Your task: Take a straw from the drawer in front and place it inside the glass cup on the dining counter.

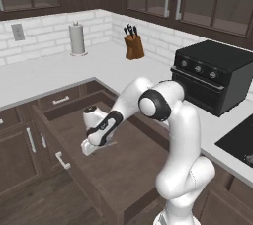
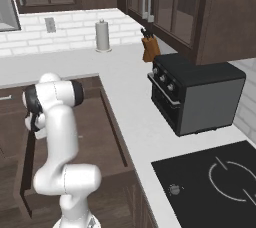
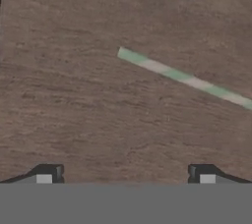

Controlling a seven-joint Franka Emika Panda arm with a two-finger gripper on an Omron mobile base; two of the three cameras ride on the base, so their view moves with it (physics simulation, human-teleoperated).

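Straw (image 3: 184, 77) lies flat on the brown wooden floor of the drawer (image 1: 123, 169), a thin stick banded green and whitish, running in the hand view from upper middle down to the right edge. It touches nothing but the drawer floor.

The gripper (image 3: 125, 176) hangs above that floor with its jaws spread wide and nothing between them — the two dark fingertips (image 3: 49, 174) stand far apart at the bottom of the hand view, and the straw sits above them in that view, apart from both tips.

In the left base view the drawer is pulled out from under the white worktop (image 1: 49, 76), its small silver bar handle (image 1: 62, 160) on the front, and the white arm bends down into it with the hand (image 1: 91, 145) low over the inside.

On the worktop stand a paper towel roll (image 1: 77, 39) and a knife block (image 1: 133, 46) against the white brick tiles. A black toaster oven (image 1: 212, 73) sits farther right — beside a black cooktop (image 2: 215, 182).
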